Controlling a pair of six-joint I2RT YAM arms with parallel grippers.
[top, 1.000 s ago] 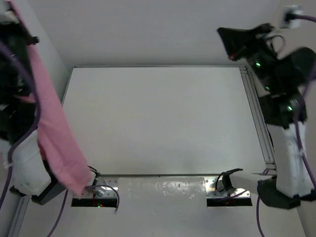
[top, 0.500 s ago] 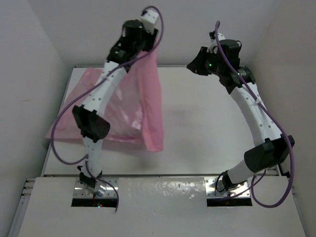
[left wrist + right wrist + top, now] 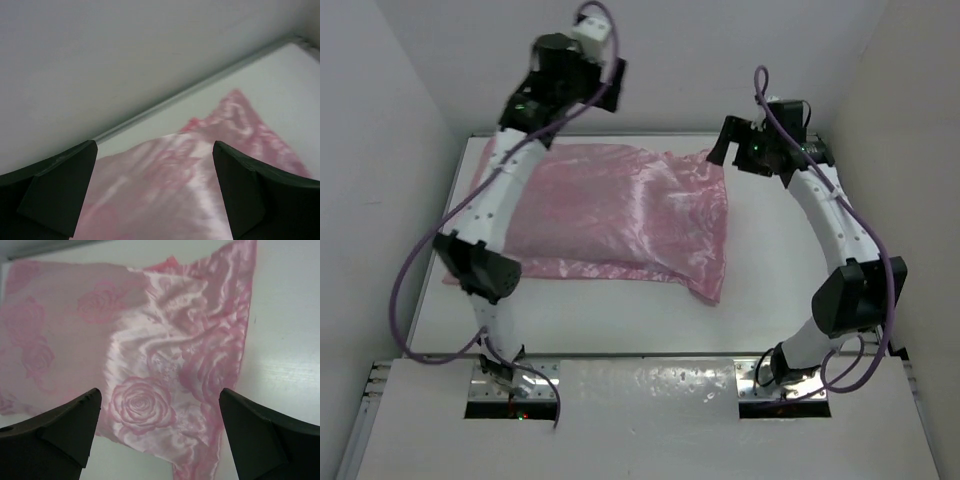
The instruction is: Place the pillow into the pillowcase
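The pink pillowcase [image 3: 620, 210] lies flat across the back of the white table [image 3: 790, 290], shiny with a rose pattern. Its left part is smooth and its right end is loose and wrinkled. The pillow is hidden. My left gripper [image 3: 603, 84] hangs open above the case's far edge; in the left wrist view the left gripper [image 3: 155, 190] has only pink pillowcase [image 3: 200, 165] below its spread fingers. My right gripper [image 3: 724, 146] stands open over the case's far right corner. The right wrist view shows the right gripper [image 3: 160, 435] wide above the crumpled pillowcase [image 3: 150, 340], touching nothing.
White walls close in the table on the left, back and right. A metal rail [image 3: 650, 134] runs along the far edge. The arms' base plates [image 3: 510, 385] [image 3: 785, 385] sit at the near edge.
Half a second ago the pillowcase hung from the raised left gripper; now it lies spread on the table. Both grippers have opened, the left letting go of the case, and the right arm has come lower.
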